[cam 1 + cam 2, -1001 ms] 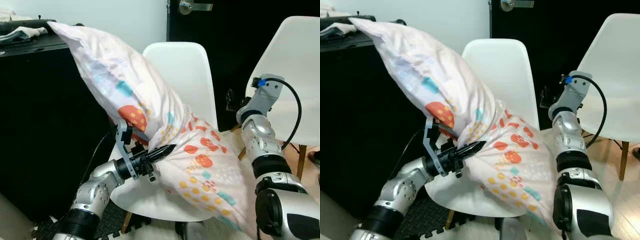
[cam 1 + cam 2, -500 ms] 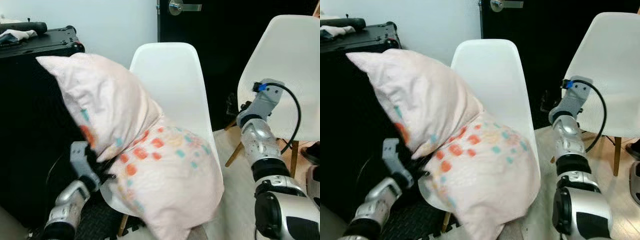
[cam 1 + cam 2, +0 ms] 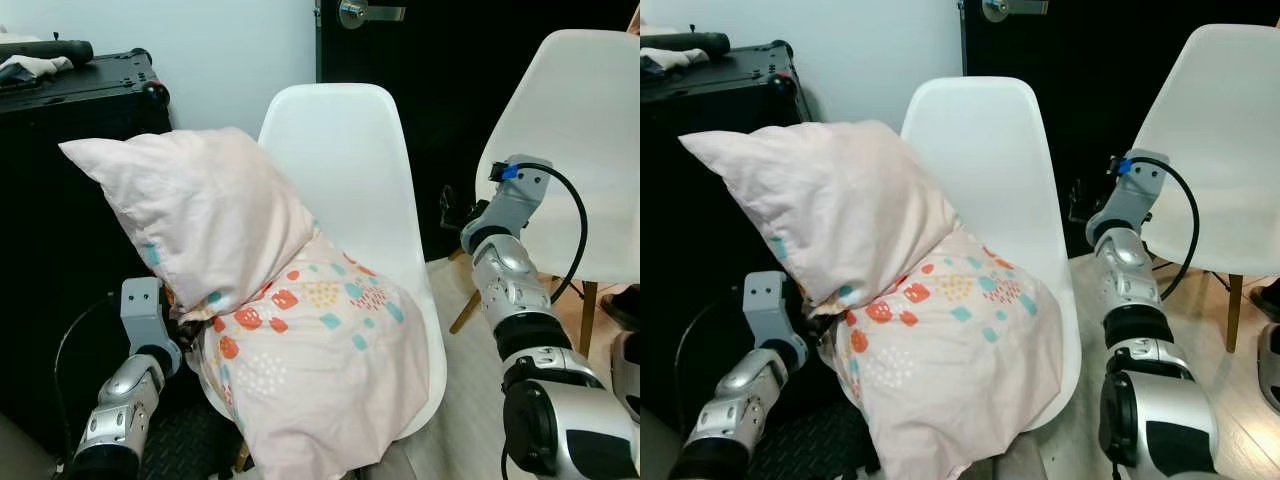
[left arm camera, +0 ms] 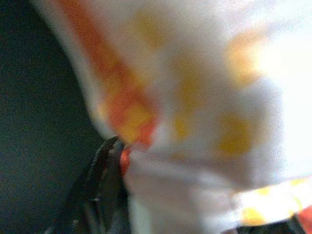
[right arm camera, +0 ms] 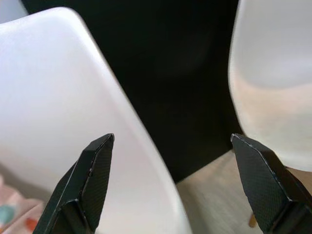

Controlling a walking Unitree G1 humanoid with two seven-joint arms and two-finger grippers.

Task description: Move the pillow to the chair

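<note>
Pillow [image 3: 290, 330] slumps on white chair [image 3: 345, 150] seat, folded over left gripper [image 4: 117, 161], whose fingers pinch its fabric. Right gripper [image 5: 170, 180] spread wide, apart, beside chair.

The pillow [image 3: 270, 330] sits on the chair [image 3: 350, 170], leaning against its back, with the left gripper [image 3: 185, 322] at its left side, a cabinet [image 3: 70, 200] further left and a second chair [image 3: 570, 150] to the right.
</note>
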